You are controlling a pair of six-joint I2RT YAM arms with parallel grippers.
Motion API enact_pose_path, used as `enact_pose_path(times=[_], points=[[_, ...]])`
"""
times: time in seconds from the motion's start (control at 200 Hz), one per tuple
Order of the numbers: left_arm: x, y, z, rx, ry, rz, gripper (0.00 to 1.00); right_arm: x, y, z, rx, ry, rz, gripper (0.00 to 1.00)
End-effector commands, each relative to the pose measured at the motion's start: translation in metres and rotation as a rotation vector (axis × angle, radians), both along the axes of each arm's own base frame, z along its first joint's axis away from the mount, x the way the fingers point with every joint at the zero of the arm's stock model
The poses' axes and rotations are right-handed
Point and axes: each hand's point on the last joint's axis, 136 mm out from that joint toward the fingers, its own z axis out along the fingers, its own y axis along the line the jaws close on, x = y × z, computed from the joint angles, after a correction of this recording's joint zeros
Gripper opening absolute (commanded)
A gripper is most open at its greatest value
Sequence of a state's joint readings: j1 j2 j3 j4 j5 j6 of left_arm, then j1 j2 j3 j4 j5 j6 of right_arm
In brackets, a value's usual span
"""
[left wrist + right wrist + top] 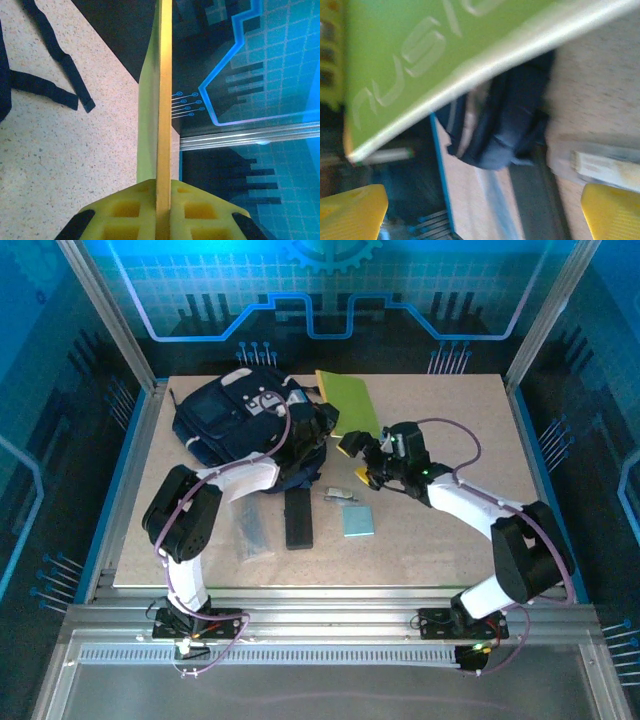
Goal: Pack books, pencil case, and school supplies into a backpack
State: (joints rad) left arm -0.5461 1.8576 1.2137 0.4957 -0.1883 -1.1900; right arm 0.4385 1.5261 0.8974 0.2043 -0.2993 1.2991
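Overhead view of a table [450, 530]. A navy backpack [235, 418] lies at 11 o'clock. Just beside it, at 12 o'clock, is a lime-green book [348, 403]. The left gripper [163, 205] is clamped tight on this book's left edge. Seen from the wrist, the pinched edge looks like a thin yellow-orange strip with a green face to its 9 o'clock. Whether a second book is pressed against it cannot be told.

The right gripper [358, 460] sits at 5 o'clock of the book with its yellow fingers spread wide around nothing. Its wrist view shows the green cover tilted overhead.

Near the table's middle lies a black pencil case [298, 518]. A translucent grey strip [252, 530] is at its 9 o'clock and a light-blue pad [357, 521] at its 3 o'clock. A small silvery clip [340, 496] is at the pad's 11 o'clock
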Motion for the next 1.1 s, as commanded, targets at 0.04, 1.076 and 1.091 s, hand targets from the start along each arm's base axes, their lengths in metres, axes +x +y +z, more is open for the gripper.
enact_pose_path(times=[0.04,1.076,1.091], points=[[-0.009,0.013,0.033,-0.095,-0.071,0.079,0.00,0.041,0.006,0.036,0.204,-0.125,-0.166,1.00],[-0.036,0.015,0.013,-0.044,-0.013,0.064,0.20,0.076,-0.014,0.045,0.276,-0.239,-0.298,0.10],[-0.037,0.016,0.012,-0.030,-0.010,0.054,0.26,0.076,-0.016,0.045,0.271,-0.240,-0.297,0.06]])
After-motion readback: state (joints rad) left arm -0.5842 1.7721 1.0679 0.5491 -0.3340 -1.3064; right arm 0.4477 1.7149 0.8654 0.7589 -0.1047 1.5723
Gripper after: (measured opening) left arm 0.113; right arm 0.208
